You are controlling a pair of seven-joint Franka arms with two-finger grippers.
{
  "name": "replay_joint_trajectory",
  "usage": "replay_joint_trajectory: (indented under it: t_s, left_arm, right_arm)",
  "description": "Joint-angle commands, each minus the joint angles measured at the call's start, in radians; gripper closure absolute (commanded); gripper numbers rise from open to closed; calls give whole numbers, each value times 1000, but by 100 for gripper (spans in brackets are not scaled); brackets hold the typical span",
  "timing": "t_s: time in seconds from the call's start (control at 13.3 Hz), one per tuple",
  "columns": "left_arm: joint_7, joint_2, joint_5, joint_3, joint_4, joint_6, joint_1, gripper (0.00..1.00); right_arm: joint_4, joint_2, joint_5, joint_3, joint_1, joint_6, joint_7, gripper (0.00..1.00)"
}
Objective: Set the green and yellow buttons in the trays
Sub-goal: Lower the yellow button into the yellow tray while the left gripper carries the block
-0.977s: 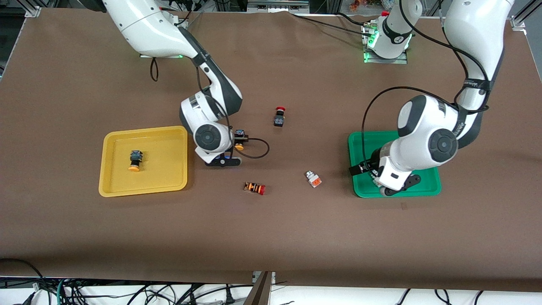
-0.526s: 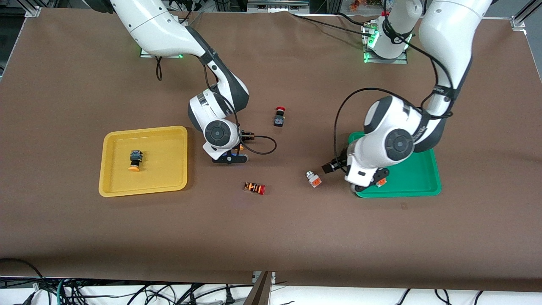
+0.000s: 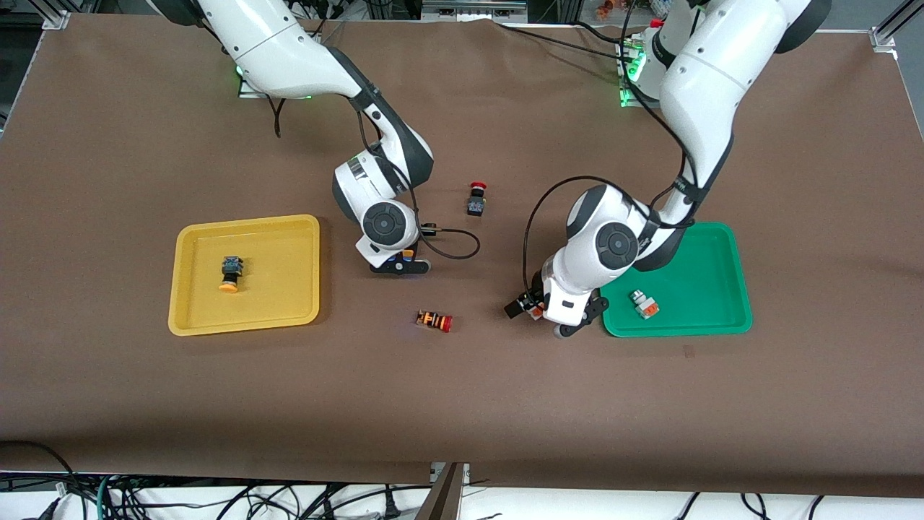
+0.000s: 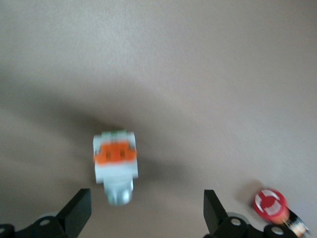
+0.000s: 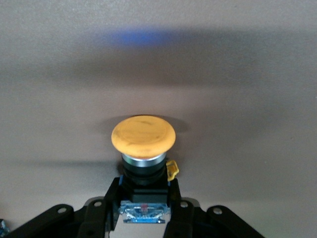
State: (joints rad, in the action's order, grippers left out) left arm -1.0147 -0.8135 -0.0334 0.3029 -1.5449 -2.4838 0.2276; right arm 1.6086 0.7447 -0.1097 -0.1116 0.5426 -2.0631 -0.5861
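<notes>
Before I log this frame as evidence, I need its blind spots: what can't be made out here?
- Front view: the left arm's wrist covers the left pincer and most of the white button under it.
- Front view: the right wrist covers the right pincer and most of the yellow button it grips.
- Left wrist view: blurred; the open pincer's fingertips are cut by the edge.

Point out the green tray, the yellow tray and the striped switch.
green tray (image 3: 711, 318): front view, bare floor near its rim.
yellow tray (image 3: 278, 278): front view, bare floor.
striped switch (image 3: 434, 320): front view, its body.
</notes>
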Motion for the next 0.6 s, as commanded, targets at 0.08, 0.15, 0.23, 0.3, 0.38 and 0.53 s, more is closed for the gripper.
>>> replay_joint_trajectory:
  t_s: [0.08, 0.15, 0.23, 0.3, 0.38, 0.53]
  left_arm:
    - [-10, -19, 35, -57, 40, -6, 41, 0]
    - [-10, -18, 35, -59, 39, -3, 39, 0]
    - [-10, -21, 35, -59, 39, -3, 41, 0]
    - [-5, -35, 36, -61, 39, -4, 42, 0]
    - [-2, -41, 41, -59, 39, -4, 42, 8]
    - [1, -41, 52, -59, 39, -4, 42, 36]
  right_arm:
    - [-12, -59, -12, 10, -59, 30, 43, 100]
    - [-25, -70, 1, 12, -90, 64, 73, 100]
    - [-36, -71, 2, 22, -117, 98, 124, 100]
    - [-47, -77, 2, 54, -134, 128, 188, 100]
    - [-49, -87, 2, 99, -142, 155, 266, 100]
    - [-46, -87, 2, 186, -144, 175, 415, 100]
